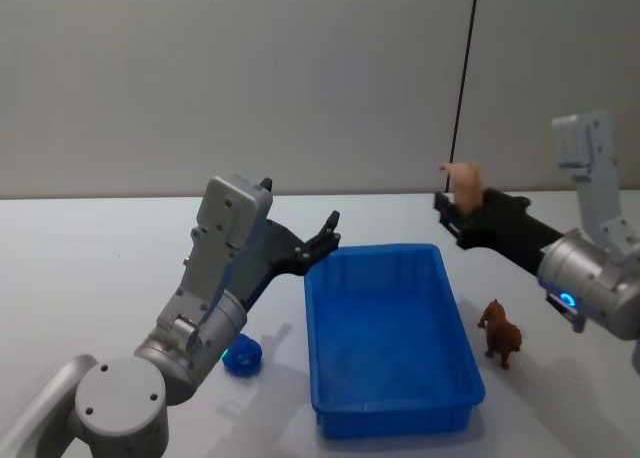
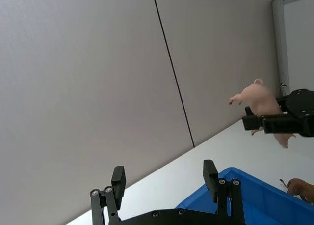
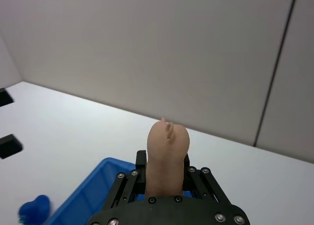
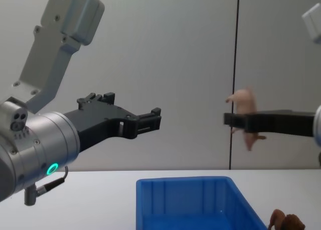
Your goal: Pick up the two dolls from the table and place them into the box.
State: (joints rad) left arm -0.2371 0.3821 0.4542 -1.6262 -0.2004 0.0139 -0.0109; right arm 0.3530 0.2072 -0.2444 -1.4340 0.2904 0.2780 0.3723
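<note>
Upper right: your right gripper point(image 1: 455, 216) clasped the pink pig doll point(image 1: 465, 183), which needed centring over the blue bin point(image 1: 372, 250) before release; left gripper point(image 1: 330, 233) gaped.

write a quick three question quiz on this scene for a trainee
1. The brown doll stands on the table on which side of the blue box? A) left B) right C) inside
2. True or false: the left hand holds a doll.
3. Fill in: the right hand is shut on the ____ doll.

Key: 1 B; 2 false, the left hand is open; 3 pink doll.
</note>
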